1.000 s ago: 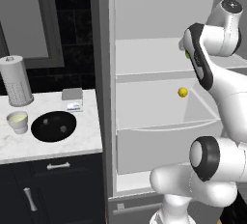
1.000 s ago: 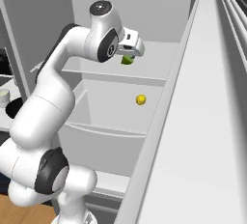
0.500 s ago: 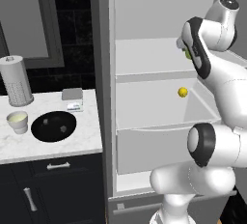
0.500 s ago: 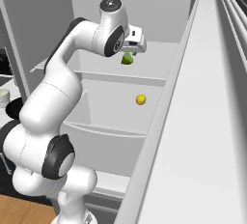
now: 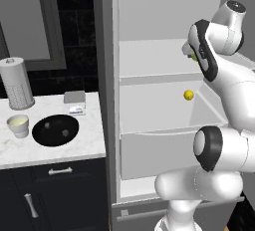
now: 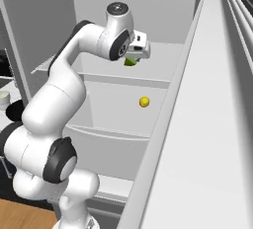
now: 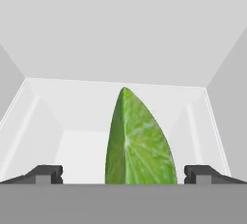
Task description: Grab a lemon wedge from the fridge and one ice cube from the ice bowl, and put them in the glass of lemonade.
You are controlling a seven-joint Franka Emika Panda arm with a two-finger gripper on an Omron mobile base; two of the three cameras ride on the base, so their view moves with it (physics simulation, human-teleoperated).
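The lime-green lemon wedge [image 7: 140,141] stands on the upper shelf of the open grey fridge [image 5: 106,75], rind side up. My gripper [image 7: 123,175] is open around it, one fingertip [image 7: 46,174] far out on each side and neither touching it. From the right base view, the gripper [image 6: 135,55] hangs just above the wedge [image 6: 130,62]. On the counter to the left lie the black ice bowl [image 5: 38,132] and the off-white glass of lemonade [image 5: 18,125].
A small yellow ball [image 5: 189,95] rests on the middle fridge shelf, below the hand. The open fridge door [image 6: 197,124] runs along the right. A tall grey perforated cylinder [image 5: 16,83] and a small grey box [image 5: 74,100] stand behind the bowl.
The arm has shifted its elbow and hand slightly over the upper shelf. The wedge has stayed in place on the shelf.
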